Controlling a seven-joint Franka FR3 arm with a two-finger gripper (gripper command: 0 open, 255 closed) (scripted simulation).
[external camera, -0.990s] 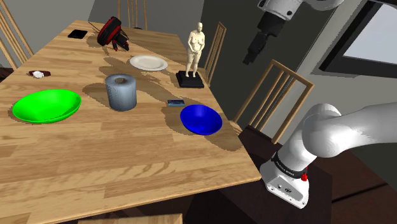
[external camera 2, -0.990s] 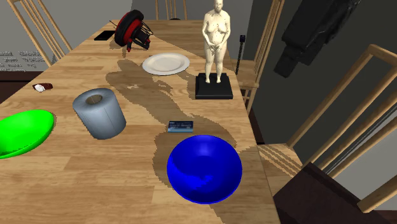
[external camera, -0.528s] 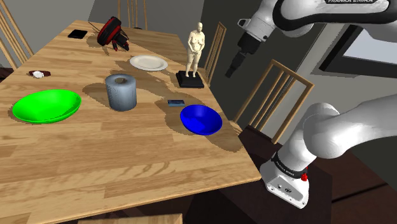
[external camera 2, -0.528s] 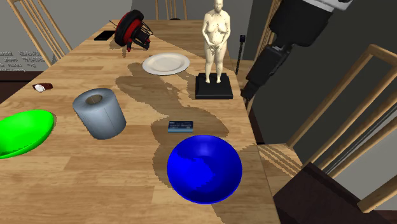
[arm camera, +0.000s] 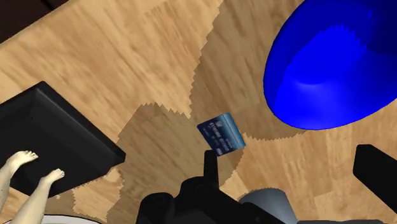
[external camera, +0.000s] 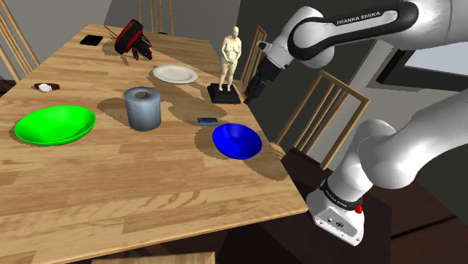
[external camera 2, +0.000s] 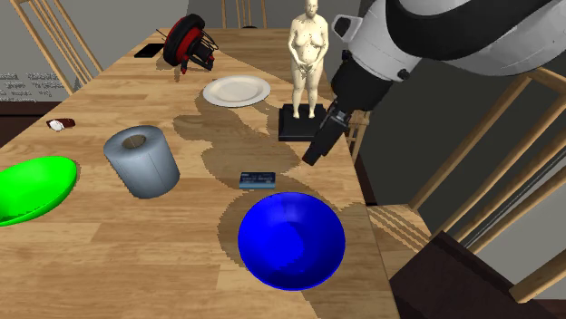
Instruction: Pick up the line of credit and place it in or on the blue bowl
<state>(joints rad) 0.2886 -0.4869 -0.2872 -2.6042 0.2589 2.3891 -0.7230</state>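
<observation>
Gripper (external camera 2: 318, 151) lowered beside statue (external camera 2: 307, 63), fingers (arm camera: 210, 167) apart; card (external camera 2: 258, 179), blue bowl (external camera 2: 290, 237) unmoved.

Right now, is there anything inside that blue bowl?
Nothing: the blue bowl shows just its bare blue inside. The small blue card lies flat on the wooden table beside it. What is under the bowl is covered.

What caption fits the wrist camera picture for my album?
Open fingers hover near a blue card lying on the wooden table between blue bowl and statue base.
</observation>
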